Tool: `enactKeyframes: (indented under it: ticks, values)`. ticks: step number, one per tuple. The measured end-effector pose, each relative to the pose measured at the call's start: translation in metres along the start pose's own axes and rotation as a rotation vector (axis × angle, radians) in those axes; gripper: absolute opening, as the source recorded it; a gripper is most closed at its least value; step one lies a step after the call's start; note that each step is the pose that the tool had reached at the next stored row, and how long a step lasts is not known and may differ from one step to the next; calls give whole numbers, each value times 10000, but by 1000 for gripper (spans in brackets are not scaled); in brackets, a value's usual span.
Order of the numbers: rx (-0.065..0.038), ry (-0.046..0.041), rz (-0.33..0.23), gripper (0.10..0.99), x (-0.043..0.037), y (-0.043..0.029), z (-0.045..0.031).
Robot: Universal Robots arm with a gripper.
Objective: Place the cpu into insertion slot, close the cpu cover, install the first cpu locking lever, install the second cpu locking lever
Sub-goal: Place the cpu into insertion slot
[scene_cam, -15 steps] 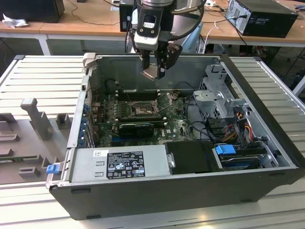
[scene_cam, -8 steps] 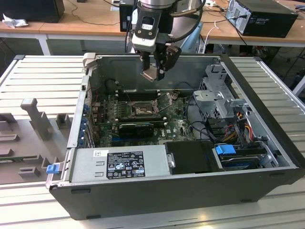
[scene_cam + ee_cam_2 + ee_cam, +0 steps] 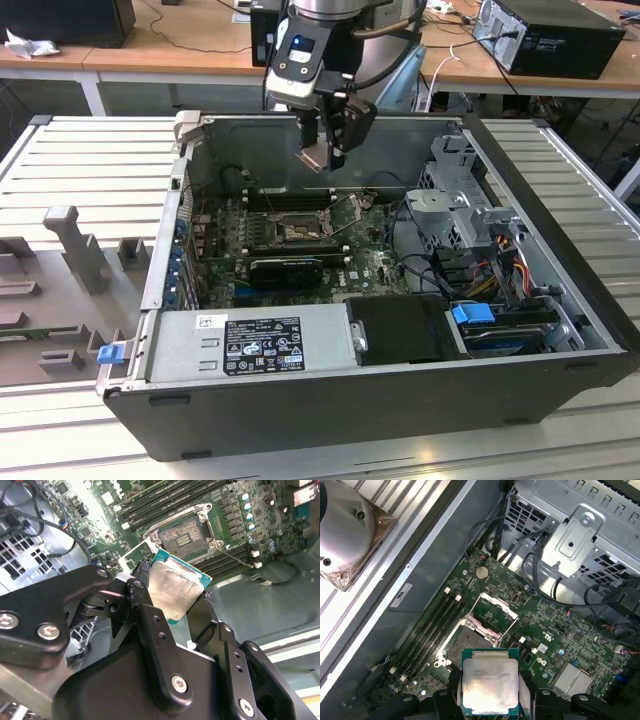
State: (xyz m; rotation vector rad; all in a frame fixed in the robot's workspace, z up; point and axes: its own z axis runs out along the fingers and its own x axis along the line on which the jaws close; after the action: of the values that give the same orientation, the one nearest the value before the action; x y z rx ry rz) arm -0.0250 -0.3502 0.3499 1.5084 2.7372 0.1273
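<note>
**Cpu held over open slot, not seated**

Setup: open case (image 3: 380, 415) lying on a ribbed grey tabletop (image 3: 80, 160). The board (image 3: 375, 265) faces up inside it. The power supply (image 3: 250, 340) sits at the lower centre of the exterior view and the drive cage (image 3: 460, 195) at the exterior view's right. Grey fixtures (image 3: 75, 245) stand on the tabletop at the exterior view's left, apart from the case.

Gripper (image 3: 322, 152): upper centre of the exterior view, hanging inside the case above the board.

Fingers (image 3: 142, 600): clamped on the cpu (image 3: 172, 587), one on each of two opposite edges. In both wrist views the pale silver top faces the camera, with a green rim showing round it. The cpu is in the air, touching nothing but the fingers.

Slot (image 3: 300, 230): centre of the exterior view, below the gripper and well apart from the cpu. In the second wrist view its dark contact field is bare inside the silvery rim.

Cover (image 3: 492, 612): swung open, standing up from one side of the slot. The green board shows through its square window.

Lever (image 3: 235, 556): a thin metal rod angled away from one corner of the slot, lying over the board.

Other: long black memory slots (image 3: 432, 630) run beside the slot. A coin cell (image 3: 481, 572) sits on the board beyond the cover. Black cables (image 3: 540, 565) run from the drive cage toward the board.
</note>
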Motion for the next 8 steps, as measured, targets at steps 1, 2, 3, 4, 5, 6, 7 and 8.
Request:
enactKeyframes:
  ticks: [1, 2, 3, 4, 5, 6, 7, 8]
  values:
    - [-3, -10, 137, 541, 0, 0, 1]
    - [-8, -22, 291, 541, 0, 0, 4]
    - [-12, -33, 421, 541, 0, 0, 5]
    - [-17, -51, 651, 541, 0, 0, 7]
    - [-20, -60, 767, 541, 0, 0, 8]
    - [-23, -69, 881, 541, 0, -1, 9]
    - [-28, -78, 1019, 541, 0, -1, 12]
    - [-32, -88, 1135, 541, 0, -1, 14]
